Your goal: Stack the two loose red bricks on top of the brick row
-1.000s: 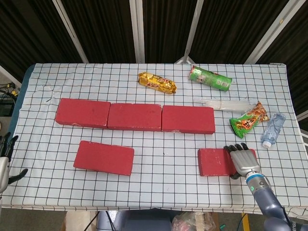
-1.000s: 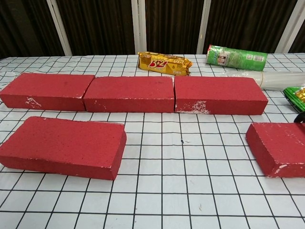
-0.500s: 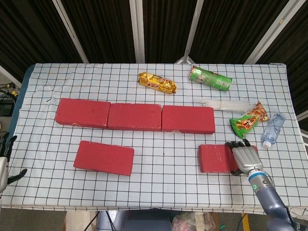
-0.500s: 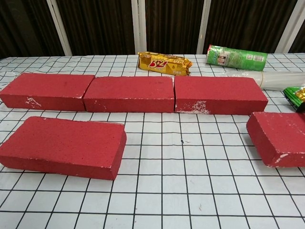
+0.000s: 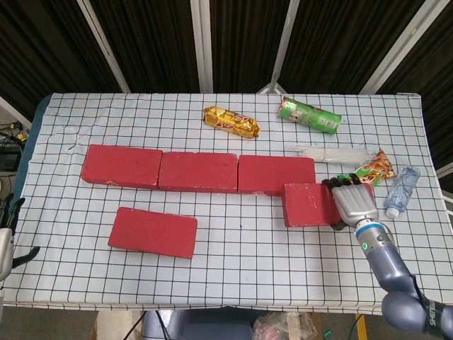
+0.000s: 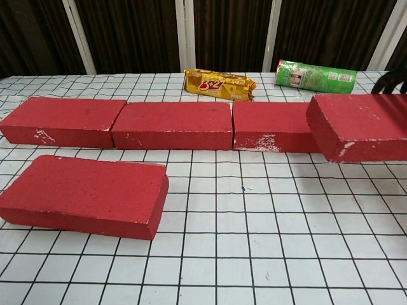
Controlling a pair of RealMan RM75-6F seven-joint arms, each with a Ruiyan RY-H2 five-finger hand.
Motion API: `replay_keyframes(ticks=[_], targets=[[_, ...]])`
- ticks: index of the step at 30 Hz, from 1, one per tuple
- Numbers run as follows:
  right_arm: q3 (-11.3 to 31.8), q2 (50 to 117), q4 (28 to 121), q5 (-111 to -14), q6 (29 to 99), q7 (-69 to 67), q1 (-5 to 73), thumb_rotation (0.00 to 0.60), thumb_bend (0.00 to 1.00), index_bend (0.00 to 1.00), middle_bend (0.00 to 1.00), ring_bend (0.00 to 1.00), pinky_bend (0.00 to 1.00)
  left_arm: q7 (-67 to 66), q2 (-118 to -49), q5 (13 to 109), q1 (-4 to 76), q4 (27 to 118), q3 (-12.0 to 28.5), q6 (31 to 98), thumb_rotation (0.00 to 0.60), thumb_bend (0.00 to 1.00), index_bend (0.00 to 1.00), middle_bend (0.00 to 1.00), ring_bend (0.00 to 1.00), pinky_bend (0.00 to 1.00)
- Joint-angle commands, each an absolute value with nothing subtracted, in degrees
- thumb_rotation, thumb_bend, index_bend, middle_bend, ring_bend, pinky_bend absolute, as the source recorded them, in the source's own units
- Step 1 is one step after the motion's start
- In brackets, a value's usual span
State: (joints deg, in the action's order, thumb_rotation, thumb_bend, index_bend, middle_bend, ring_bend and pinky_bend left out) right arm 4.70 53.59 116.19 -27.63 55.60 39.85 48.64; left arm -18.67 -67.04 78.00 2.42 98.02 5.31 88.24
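Three red bricks form a row [image 5: 198, 171] [image 6: 172, 124] across the middle of the checked table. My right hand [image 5: 352, 204] grips one loose red brick [image 5: 306, 205] [image 6: 359, 126] by its right end and holds it lifted, overlapping the front right corner of the row. Only dark fingertips [image 6: 389, 81] of that hand show at the chest view's right edge. The other loose red brick [image 5: 153, 231] [image 6: 82, 195] lies flat in front of the row's left half. My left hand [image 5: 7, 234] hangs beyond the table's left edge, fingers apart, holding nothing.
Behind the row lie a gold snack pack [image 5: 231, 121] [image 6: 219, 84] and a green can [image 5: 308, 115] [image 6: 315, 75] on its side. A clear plastic tube [image 5: 333, 151], a green snack bag [image 5: 367, 172] and a water bottle [image 5: 401, 190] lie at the right.
My right hand has lifted the right loose brick off the table and carried it back and left, up to the row's right end. The left hand stays put.
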Motion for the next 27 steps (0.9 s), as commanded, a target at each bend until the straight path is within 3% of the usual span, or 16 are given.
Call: replay_keyframes(ticks=[1, 14, 27], targets=[[8.95, 56.01, 113.64, -12.61, 53.04, 46.27, 59.86, 0.600, 0.21, 0.33, 0.31, 0.17, 0.00, -19.01, -67.25, 77.11, 2.62, 97.83, 5.69, 87.88, 0.600, 0.02, 0.10, 0.00, 0.00, 0.06], [13.25, 69.09, 96.08, 13.73, 51.67, 53.48, 78.97, 0.600, 0.21, 0.33, 0.31, 0.17, 0.00, -21.79, -68.51, 72.79, 4.12, 97.01, 7.04, 85.69, 0.600, 0.02, 0.10, 0.00, 0.00, 0.06], [15.82, 80.50, 84.04, 21.01, 52.90, 58.42, 85.55, 0.600, 0.21, 0.33, 0.31, 0.17, 0.00, -22.55, -69.06, 70.33, 5.30, 95.89, 7.81, 84.33, 0.600, 0.02, 0.10, 0.00, 0.00, 0.06]])
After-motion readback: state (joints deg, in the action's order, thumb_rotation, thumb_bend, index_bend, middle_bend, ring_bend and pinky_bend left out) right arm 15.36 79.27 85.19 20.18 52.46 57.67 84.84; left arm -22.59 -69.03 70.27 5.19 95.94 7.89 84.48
